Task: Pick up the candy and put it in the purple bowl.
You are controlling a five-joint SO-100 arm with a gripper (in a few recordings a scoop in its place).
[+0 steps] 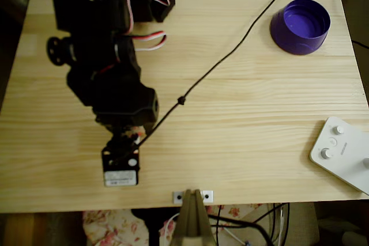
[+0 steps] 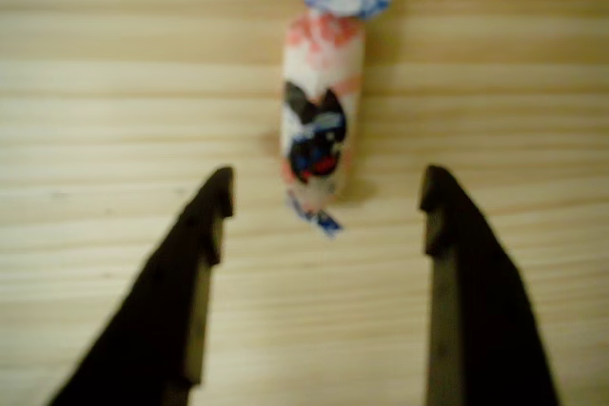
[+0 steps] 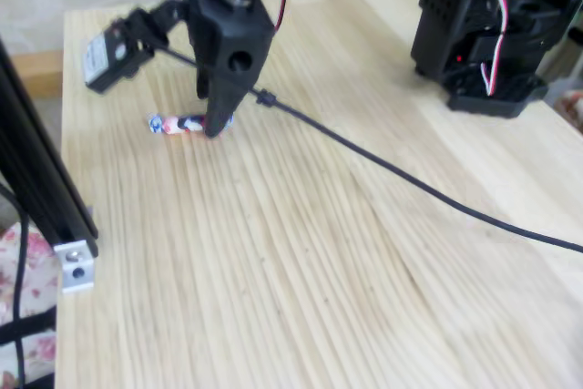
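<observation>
Fingers of the gripper stand spread, straddling the near twisted end of the candy lying on the table; better to reach farther before closing, purple bowl well apart.

Blurred in the wrist view, the candy loses its upper twisted end at the top edge, while in the fixed view the end effector covers its right part, and the overhead view cuts off the white button box at the right edge.
</observation>
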